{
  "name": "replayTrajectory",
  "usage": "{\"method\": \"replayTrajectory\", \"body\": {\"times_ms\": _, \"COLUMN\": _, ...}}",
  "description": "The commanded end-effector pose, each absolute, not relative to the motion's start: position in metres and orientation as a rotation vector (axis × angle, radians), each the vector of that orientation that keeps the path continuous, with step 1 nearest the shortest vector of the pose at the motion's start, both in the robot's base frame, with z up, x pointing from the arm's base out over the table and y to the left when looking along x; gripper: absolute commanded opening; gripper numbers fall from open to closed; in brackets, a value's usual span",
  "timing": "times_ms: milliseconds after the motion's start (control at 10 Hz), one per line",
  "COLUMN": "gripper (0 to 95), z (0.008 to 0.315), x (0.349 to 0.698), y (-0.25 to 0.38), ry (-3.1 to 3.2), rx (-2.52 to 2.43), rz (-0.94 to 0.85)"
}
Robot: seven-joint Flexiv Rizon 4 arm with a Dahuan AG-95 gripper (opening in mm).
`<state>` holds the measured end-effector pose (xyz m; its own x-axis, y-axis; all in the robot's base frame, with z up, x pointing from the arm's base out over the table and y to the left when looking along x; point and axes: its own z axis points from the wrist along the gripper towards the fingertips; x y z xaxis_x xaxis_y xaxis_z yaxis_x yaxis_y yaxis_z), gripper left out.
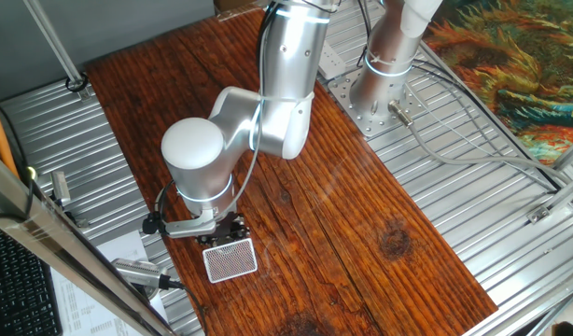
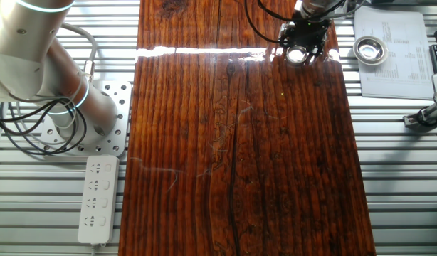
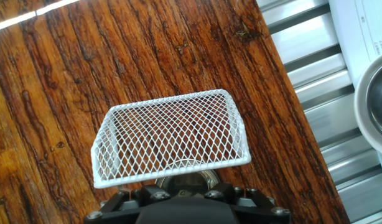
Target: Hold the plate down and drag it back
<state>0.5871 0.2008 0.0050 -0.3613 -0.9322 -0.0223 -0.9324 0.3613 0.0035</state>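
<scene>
The plate (image 2: pixel 298 55) is a small shiny silver disc at the far right corner of the wooden board. In the hand view only its rim (image 3: pixel 186 180) shows, between the gripper body and a white mesh basket. My gripper (image 2: pixel 303 41) stands right over the plate and seems to rest on it. It also shows low over the board's near left end in one fixed view (image 1: pixel 228 228). The fingertips are hidden by the gripper body, so I cannot tell whether they are open or shut.
The white cross-hatched mesh basket (image 3: pixel 172 140) lies just beyond the plate, also in one fixed view (image 1: pixel 230 259). A silver bowl (image 2: pixel 369 49) sits on printed paper (image 2: pixel 396 64) off the board's edge. Ribbed metal table (image 2: pixel 396 178) flanks the board; the arm base (image 2: pixel 62 107) stands at left.
</scene>
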Motion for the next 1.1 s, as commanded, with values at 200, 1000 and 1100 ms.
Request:
{"method": "replayTrajectory", "body": {"times_ms": 200, "gripper": 0.0, "z": 0.0044, "x": 0.5874, "y": 0.2010, "ry": 2.589, "rx": -1.747, "rz": 0.027}}
{"method": "replayTrajectory", "body": {"times_ms": 1000, "gripper": 0.0, "z": 0.0042, "x": 0.5871, "y": 0.2006, "ry": 2.596, "rx": -1.740, "rz": 0.012}}
{"method": "replayTrajectory", "body": {"times_ms": 1100, "gripper": 0.0, "z": 0.0040, "x": 0.5870, "y": 0.2004, "ry": 2.597, "rx": -1.738, "rz": 0.010}}
